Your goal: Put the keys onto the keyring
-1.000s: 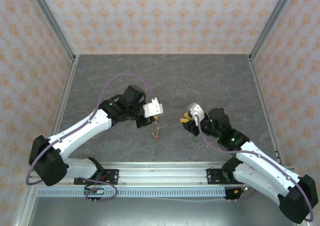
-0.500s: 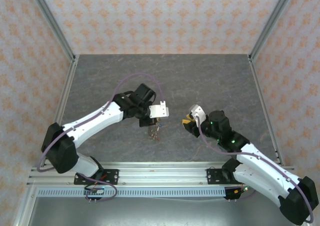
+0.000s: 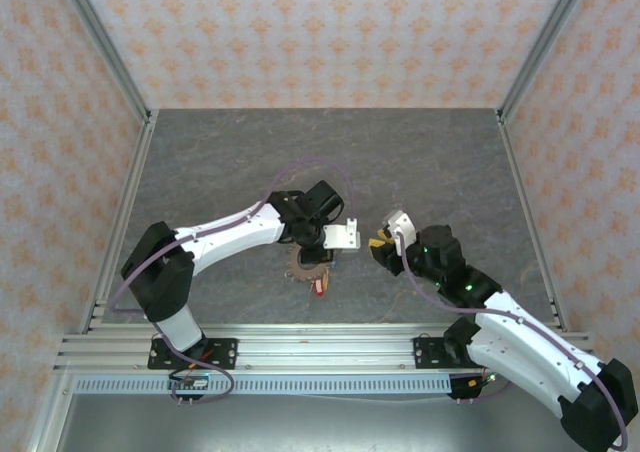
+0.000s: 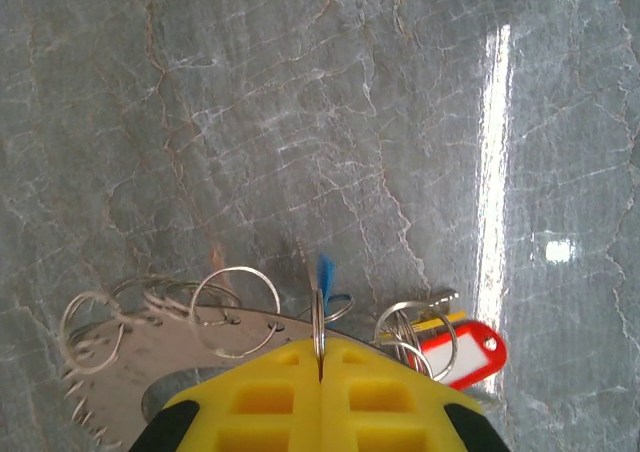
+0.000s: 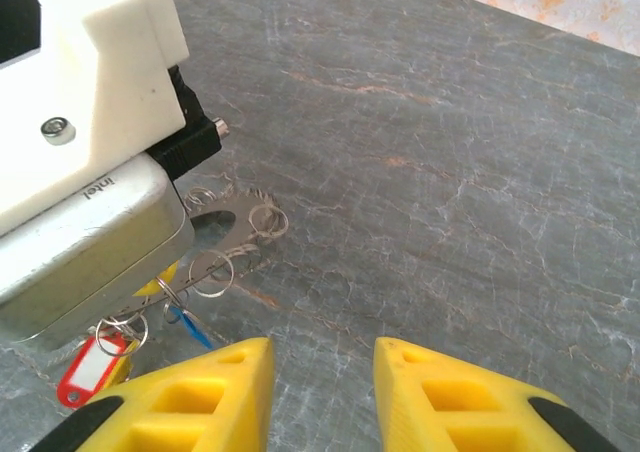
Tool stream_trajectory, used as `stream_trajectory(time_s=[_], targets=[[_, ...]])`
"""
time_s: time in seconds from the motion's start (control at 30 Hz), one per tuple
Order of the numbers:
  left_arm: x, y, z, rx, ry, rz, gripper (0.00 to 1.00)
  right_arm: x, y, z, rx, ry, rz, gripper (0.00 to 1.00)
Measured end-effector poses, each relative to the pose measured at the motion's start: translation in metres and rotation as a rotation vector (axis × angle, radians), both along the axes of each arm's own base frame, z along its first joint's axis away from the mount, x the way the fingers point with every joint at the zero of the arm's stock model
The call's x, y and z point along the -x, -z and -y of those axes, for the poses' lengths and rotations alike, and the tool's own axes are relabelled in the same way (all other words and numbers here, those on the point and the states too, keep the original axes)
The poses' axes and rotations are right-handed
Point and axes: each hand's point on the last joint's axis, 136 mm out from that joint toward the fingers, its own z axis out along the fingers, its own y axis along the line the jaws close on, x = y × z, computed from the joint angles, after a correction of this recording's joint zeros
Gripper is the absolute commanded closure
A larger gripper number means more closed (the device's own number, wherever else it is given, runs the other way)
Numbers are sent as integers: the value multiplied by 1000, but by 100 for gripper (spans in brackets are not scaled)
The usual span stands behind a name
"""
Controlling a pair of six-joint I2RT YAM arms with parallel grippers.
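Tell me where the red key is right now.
In the left wrist view the red key shows at lower right, beside the yellow key, right of the left tool pinching a small wire ring. From above it sits just below the keyring.

White arm links (image 3: 230, 234), black joints (image 3: 165, 272), purple cables (image 3: 310, 165), yellow fingers (image 5: 200, 392).

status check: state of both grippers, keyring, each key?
left gripper: shut, pinching a thin wire ring.
right gripper: open, empty.
keyring: partly under the left gripper, small loops on its rim; lifted or resting, cannot tell.
red key: on small loops, overlapping the yellow key.
yellow key: mostly covered by the red one.
blue key: beside the pinched ring.
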Motion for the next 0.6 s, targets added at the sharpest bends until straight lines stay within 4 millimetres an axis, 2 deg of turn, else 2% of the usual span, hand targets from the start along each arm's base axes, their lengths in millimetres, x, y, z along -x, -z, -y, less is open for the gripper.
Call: stream_trajectory(time_s=[0.23, 0.47, 0.6], targets=[[8, 7, 16, 28, 7, -37, 98, -2, 8, 5, 3, 35, -19, 68], [16, 24, 34, 57, -5, -107, 92, -7, 13, 12, -13, 99, -27, 68], [17, 25, 43, 93, -30, -140, 86, -10, 14, 18, -27, 147, -33, 68]])
